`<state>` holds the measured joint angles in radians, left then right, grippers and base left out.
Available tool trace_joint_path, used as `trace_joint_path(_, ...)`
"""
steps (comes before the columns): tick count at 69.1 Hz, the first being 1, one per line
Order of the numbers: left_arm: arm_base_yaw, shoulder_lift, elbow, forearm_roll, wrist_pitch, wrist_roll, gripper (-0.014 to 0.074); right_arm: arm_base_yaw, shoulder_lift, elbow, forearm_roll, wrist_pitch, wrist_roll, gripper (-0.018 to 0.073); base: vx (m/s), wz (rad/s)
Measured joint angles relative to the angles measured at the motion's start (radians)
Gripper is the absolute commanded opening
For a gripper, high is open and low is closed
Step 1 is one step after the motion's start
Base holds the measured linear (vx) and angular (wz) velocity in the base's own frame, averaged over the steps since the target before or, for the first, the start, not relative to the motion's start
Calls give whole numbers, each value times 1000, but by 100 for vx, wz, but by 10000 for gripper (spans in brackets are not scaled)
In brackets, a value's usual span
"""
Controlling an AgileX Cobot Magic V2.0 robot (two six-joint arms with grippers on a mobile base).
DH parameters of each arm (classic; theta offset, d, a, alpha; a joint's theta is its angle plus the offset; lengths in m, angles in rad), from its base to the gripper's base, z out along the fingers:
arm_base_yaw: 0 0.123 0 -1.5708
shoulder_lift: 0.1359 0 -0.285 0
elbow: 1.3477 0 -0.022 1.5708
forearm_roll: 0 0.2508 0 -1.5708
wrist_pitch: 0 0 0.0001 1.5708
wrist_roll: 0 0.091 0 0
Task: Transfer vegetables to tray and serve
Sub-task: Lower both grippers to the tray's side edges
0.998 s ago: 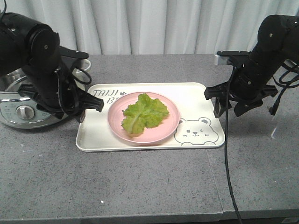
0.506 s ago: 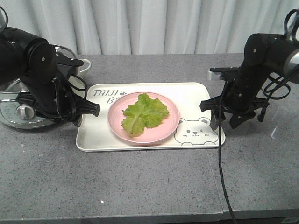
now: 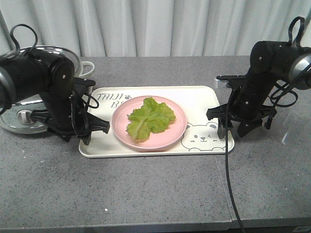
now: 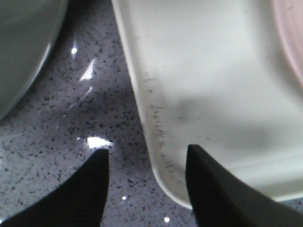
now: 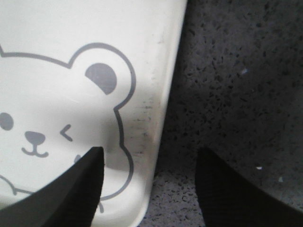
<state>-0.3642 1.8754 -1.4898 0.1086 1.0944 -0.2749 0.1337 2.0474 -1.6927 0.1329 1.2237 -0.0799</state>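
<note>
The vegetables, a crinkled green lettuce leaf [image 3: 149, 118], lie on a round pink plate [image 3: 172, 133] that stands on the cream tray [image 3: 204, 97]. My left gripper [image 3: 93, 132] is low at the tray's left edge. In the left wrist view it [image 4: 147, 153] is open, with the tray's rim [image 4: 156, 142] between its fingers. My right gripper [image 3: 231, 131] is low at the tray's right edge. It [image 5: 150, 152] is also open and straddles the rim [image 5: 156, 142] beside the bear drawing [image 5: 57, 118].
A metal cooker pot [image 3: 19, 114] stands just left of my left arm, with a white cup [image 3: 86, 69] behind it. A black cable [image 3: 227, 170] hangs from my right arm across the grey table's front. A table seam runs at the right.
Both grippers have come down to the tray's side edges, so each now straddles a rim. The tray, plate and lettuce have not moved.
</note>
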Motion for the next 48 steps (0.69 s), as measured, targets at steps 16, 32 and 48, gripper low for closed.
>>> trace_joint_path(16, 0, 36, 1, -2, -6, 0, 352, 0, 4, 0, -3, -10, 0, 416, 0, 0)
trace_joint_path(32, 0, 42, 1, -3, -9, 0, 349, 0, 29, -6, -10, -2, -1, 393, 0, 0)
trace_joint_path(48, 0, 42, 1, -3, -11, 2, 203, 0, 32, -8, -6, 0, -1, 225, 0, 0)
